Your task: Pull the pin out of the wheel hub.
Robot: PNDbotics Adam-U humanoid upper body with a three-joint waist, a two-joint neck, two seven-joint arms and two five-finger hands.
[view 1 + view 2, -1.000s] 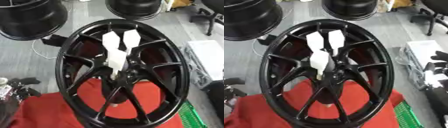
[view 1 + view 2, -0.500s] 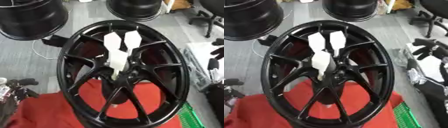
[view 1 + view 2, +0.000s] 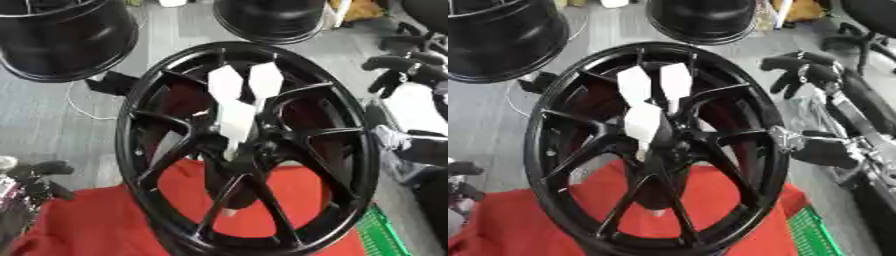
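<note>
A black multi-spoke wheel hub (image 3: 128, 145) lies tilted on a red cloth (image 3: 96, 225) in the middle of both views. A white pin (image 3: 236, 120) stands in its centre bore, with three white flat lobes at its top end. My right hand (image 3: 798, 67) hangs in the air to the right of the rim's upper part, fingers relaxed and drooping, touching nothing. It is well apart from the pin. Low at the left edge, my left hand (image 3: 37, 172) rests idle with its fingers loosely spread, clear of the hub.
Two more black wheels stand at the back, one at the far left (image 3: 61, 40) and one at the top middle (image 3: 271, 17). A green crate (image 3: 385, 235) sits at the lower right. A white cable (image 3: 79, 105) loops on the grey floor left of the hub.
My right arm has come in from the right edge and the hand has risen toward the hub's upper right. The pin, hub and left hand have stayed put.
</note>
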